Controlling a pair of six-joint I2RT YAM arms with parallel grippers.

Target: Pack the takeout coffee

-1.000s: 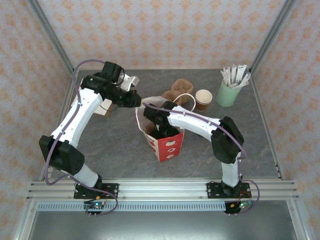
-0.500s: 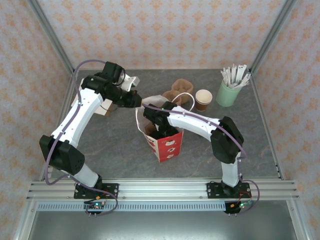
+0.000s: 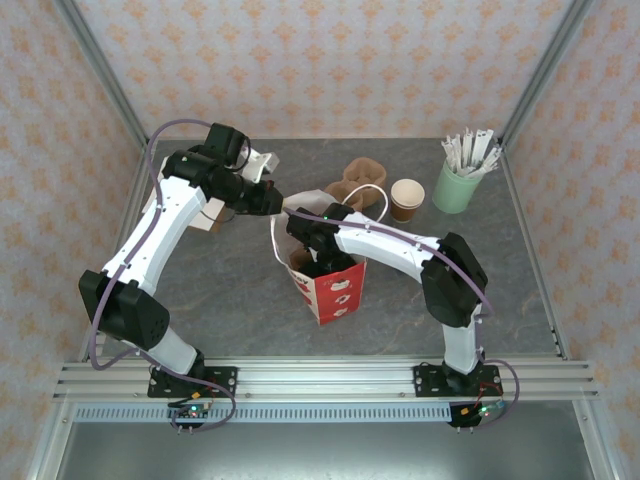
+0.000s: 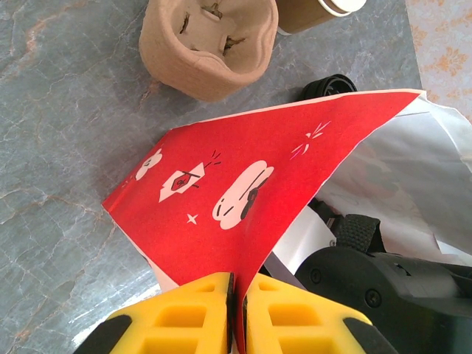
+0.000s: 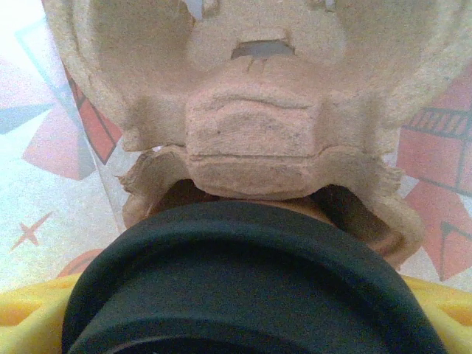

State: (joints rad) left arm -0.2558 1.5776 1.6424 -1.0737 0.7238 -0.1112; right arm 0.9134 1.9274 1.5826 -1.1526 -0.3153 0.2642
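Right gripper point(image 5: 237, 318) is down inside the red paper bag point(image 3: 336, 290). Its yellow fingers point(image 5: 29, 318) are spread wide and sit flush on both sides of the takeout coffee point(image 5: 243, 254), so it's holding the cup at the lid.

Cup orientation: the round black lid faces the right wrist camera and the kraft body is hidden under it. The long axis runs away from the camera, down into the bag. Exact tilt can't be read.

Just past the lid's far edge is a pulp cup carrier point(image 5: 251, 125), already in the bag, with printed bag walls on either side. I can't tell whether the cup bottom touches the carrier.

Left gripper point(image 4: 238, 295) has its fingers pressed together on the bag's red rim, a thin paper edge pinched between the yellow pads. In the overhead view that gripper point(image 3: 278, 203) sits at the bag's far-left top edge, and the mouth stands open.

The bag stands mid-table point(image 3: 230, 290), mouth up, with the right gripper point(image 3: 318, 262) in the opening.

On the table behind the bag:
- A second pulp carrier point(image 3: 352, 180), empty.
- Just right of it, an unlidded kraft cup point(image 3: 407, 198), upright.
- Farther right, a mint-green cup of stirrers point(image 3: 455, 188), well apart from the bag.
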